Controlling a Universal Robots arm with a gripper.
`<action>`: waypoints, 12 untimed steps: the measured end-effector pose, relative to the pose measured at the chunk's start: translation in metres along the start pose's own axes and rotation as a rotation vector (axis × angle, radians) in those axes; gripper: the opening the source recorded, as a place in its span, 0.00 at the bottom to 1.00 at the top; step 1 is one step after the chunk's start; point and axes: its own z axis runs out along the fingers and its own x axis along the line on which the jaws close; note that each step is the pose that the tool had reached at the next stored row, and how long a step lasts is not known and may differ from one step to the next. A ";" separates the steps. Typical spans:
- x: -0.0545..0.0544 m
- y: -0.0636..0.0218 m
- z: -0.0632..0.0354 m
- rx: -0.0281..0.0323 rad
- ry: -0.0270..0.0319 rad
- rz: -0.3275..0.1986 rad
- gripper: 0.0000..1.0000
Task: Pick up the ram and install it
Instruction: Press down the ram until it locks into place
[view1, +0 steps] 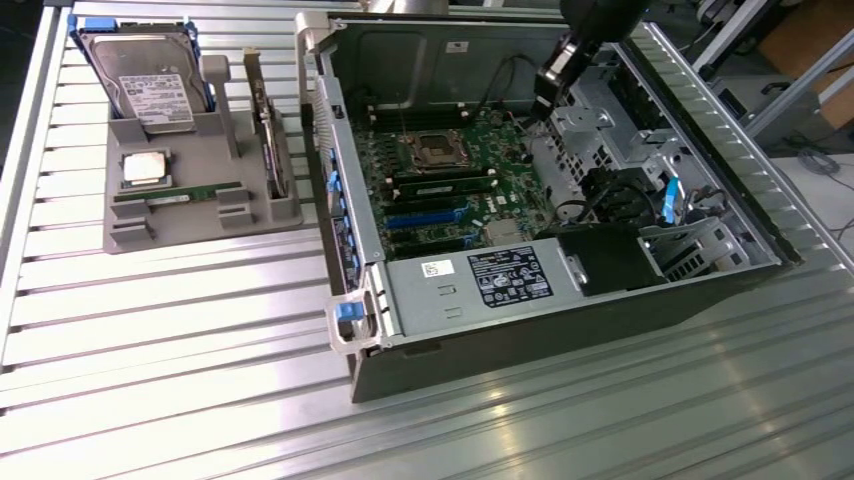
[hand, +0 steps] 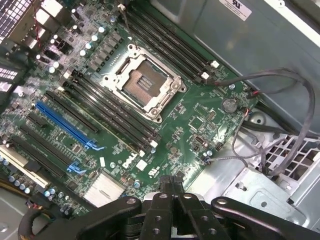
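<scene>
The ram (view1: 178, 194), a thin green stick, lies flat in a groove of the grey tray (view1: 200, 140) at the exterior view's left. A second green stick (view1: 445, 187) appears to stand in a slot beside the empty CPU socket (view1: 435, 150) on the motherboard. My gripper (view1: 550, 85) hangs over the far side of the open computer case, well away from the tray. In the wrist view the gripper (hand: 172, 186) is shut with nothing between its black fingers (hand: 161, 200). It is above the motherboard (hand: 190, 125), whose socket (hand: 142, 82) lies between rows of dark slots.
The tray also carries a hard drive (view1: 154, 80), a square silver CPU (view1: 144, 168) and an upright part (view1: 267, 140). The case (view1: 534, 330) holds a power supply (view1: 481, 285), drive cages and loose grey cables (hand: 280, 90) near the board. The ribbed metal table (view1: 160, 330) lies around it.
</scene>
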 end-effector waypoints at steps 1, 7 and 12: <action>0.000 0.0000 0.0000 0.0002 0.0000 0.014 0.11; 0.000 0.0000 0.0000 0.0020 -0.0002 0.127 0.11; 0.000 0.0000 0.0000 0.0032 -0.0004 0.212 0.11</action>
